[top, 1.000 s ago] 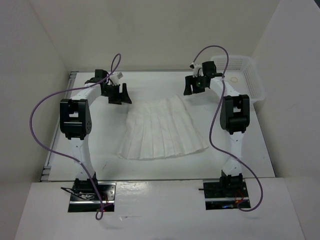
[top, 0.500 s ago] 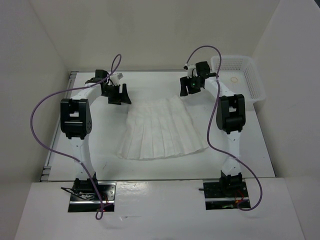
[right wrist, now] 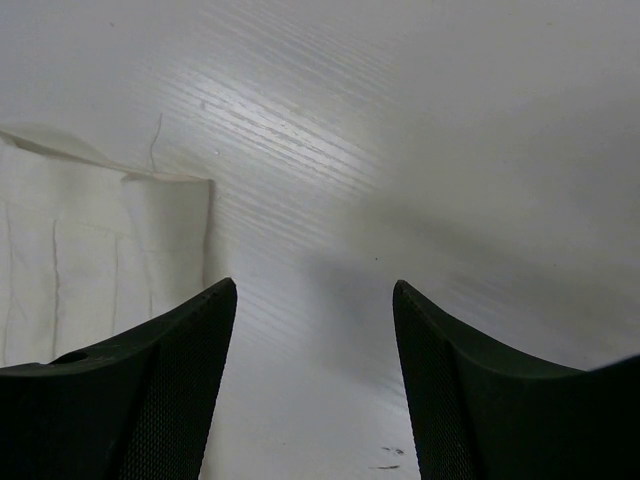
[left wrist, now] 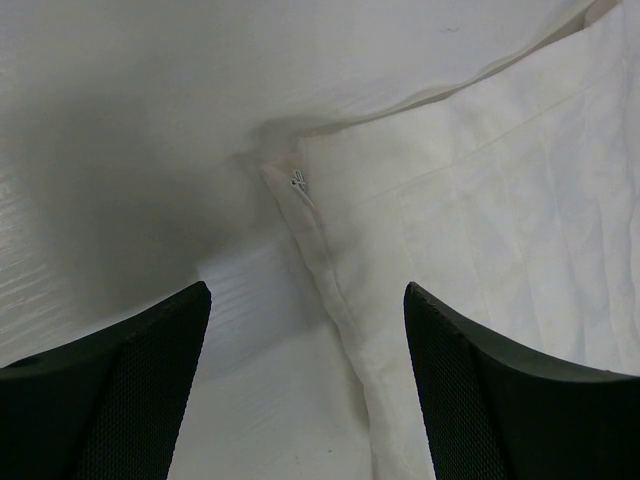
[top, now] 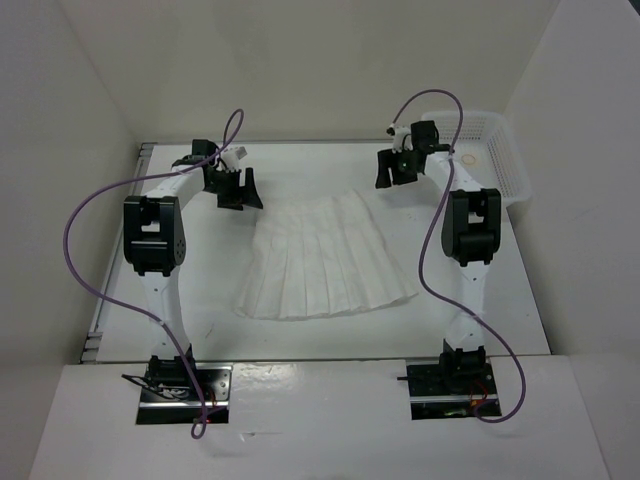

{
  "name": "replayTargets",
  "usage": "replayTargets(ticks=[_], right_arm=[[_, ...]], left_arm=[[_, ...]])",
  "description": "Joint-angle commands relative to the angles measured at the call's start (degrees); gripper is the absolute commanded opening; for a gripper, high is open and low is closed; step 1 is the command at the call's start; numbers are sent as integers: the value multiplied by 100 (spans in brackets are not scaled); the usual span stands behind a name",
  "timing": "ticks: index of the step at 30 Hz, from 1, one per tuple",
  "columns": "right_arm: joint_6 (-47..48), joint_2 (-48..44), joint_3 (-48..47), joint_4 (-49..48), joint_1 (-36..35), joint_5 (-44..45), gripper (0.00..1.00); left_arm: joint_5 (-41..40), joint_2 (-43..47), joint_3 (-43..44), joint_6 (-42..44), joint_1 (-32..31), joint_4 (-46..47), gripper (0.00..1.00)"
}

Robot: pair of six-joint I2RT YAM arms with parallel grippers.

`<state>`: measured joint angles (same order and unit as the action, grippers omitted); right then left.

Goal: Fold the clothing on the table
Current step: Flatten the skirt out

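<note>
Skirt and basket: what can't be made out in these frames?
- Skirt: left wrist view shows only its zip corner; frame edges and the left pincer's fingers hide the rest.
- Right wrist view: one skirt corner only, cut by the left edge.
- Basket: top view, right arm crosses its left side; ring-like item inside too small to identify.

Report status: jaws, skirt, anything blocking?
Left jaws open over skirt waistband corner. Right jaws open over bare table beside the other corner. Skirt flat, unfolded. Nothing blocking; basket far right.
</note>
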<state>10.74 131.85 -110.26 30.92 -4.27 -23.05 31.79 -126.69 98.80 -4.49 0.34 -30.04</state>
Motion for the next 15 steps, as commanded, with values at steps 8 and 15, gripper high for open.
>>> replayTargets(ticks=[8,15], right_arm=[[-72,306,-514,222,-197,-297,69],[-72,306,-690,275,-364,-226,69]], left_arm=[[126,-31,96,62,-8,-54,84],[126,-84,174,62,-60,-54,84]])
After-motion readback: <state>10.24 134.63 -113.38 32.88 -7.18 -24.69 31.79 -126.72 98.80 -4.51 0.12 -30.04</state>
